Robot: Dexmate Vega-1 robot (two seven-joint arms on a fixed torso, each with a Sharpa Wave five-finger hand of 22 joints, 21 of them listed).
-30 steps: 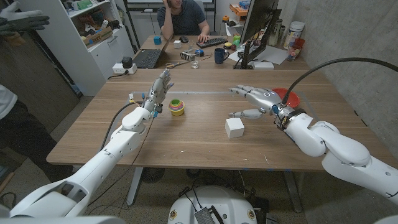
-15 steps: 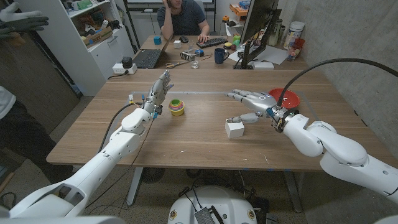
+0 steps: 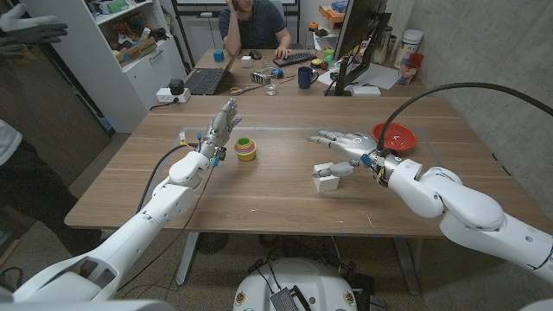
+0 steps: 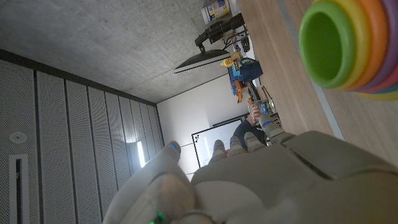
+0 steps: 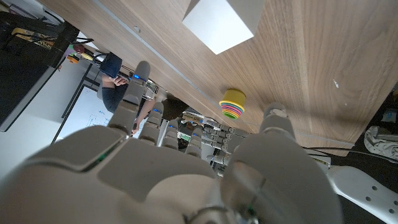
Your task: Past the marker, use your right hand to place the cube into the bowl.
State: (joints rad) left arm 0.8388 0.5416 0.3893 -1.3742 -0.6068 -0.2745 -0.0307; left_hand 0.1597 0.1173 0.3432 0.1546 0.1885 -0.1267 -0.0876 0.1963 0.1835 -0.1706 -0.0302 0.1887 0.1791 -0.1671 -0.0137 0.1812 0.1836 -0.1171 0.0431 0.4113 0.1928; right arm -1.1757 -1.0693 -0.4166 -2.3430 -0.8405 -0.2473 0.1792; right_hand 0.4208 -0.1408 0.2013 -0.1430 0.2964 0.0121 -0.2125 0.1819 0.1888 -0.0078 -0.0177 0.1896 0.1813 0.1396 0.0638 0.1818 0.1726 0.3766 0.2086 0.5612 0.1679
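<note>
A white cube [image 3: 325, 180] sits on the wooden table right of the middle. My right hand [image 3: 347, 149] hovers just behind it with fingers spread, and the thumb reaches left across above the cube's top; I cannot tell if it touches. In the right wrist view the cube [image 5: 222, 22] lies beyond the fingers of the right hand [image 5: 186, 165]. A red bowl [image 3: 396, 136] stands behind that hand, toward the table's right edge. My left hand [image 3: 221, 128] is raised with fingers apart, holding nothing, beside a stack of coloured cups [image 3: 246, 149].
A thin pale line [image 3: 285, 128] runs across the table behind the cups. The coloured cups [image 4: 348, 43] sit close to the left hand [image 4: 249, 180]. Beyond the table a desk carries a laptop [image 3: 206, 80] and monitor [image 3: 356, 34], with a seated person [image 3: 253, 24].
My right hand has moved left from in front of the bowl toward the cube, and its thumb has come over the cube. The left arm is still.
</note>
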